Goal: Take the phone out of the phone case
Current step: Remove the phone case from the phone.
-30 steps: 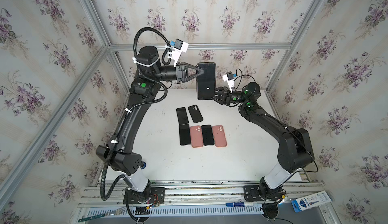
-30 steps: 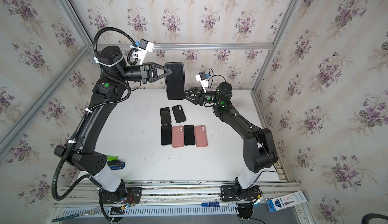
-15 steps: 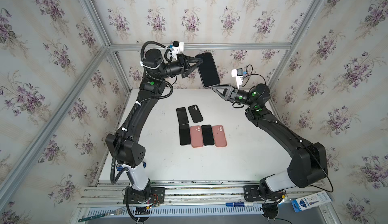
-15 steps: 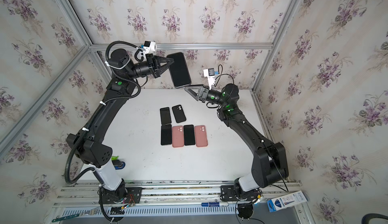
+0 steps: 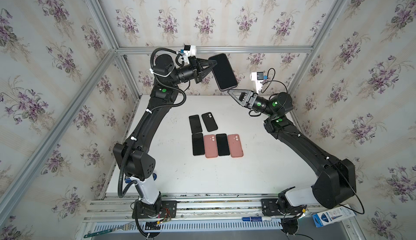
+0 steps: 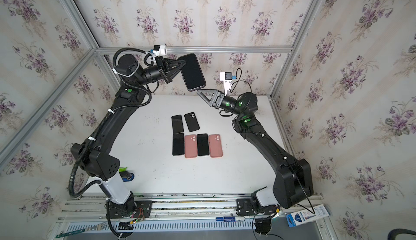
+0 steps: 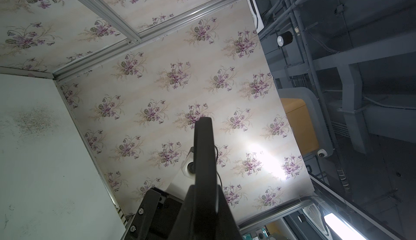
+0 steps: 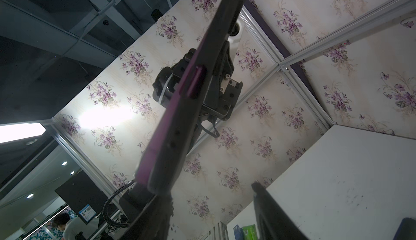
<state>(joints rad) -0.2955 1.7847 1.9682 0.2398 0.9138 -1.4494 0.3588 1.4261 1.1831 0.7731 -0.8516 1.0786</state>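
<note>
The phone (image 5: 225, 72) (image 6: 193, 72), dark screen up, sits in a dark purple phone case (image 8: 195, 84) and hangs tilted high above the table's back. My left gripper (image 5: 213, 63) (image 6: 182, 63) (image 7: 203, 189) is shut on its upper edge. In the left wrist view the phone (image 7: 203, 151) shows edge-on. My right gripper (image 5: 231, 92) (image 6: 201, 92) (image 8: 211, 192) is open just under the phone's lower end. One of its fingers (image 8: 163, 207) lies close to the lower corner of the phone (image 8: 180, 119); I cannot tell if they touch.
On the white table (image 5: 247, 171) lie two black pieces (image 5: 194, 124) (image 5: 209, 121) and, nearer the front, a row of two black phones (image 5: 198, 144) (image 5: 222, 144) alternating with two pink cases (image 5: 210, 146) (image 5: 235, 145). Walls enclose three sides.
The left arm has swung the phone from upright to tilted. The right gripper has come off the phone's side, opened wider and risen to just below its lower end.
</note>
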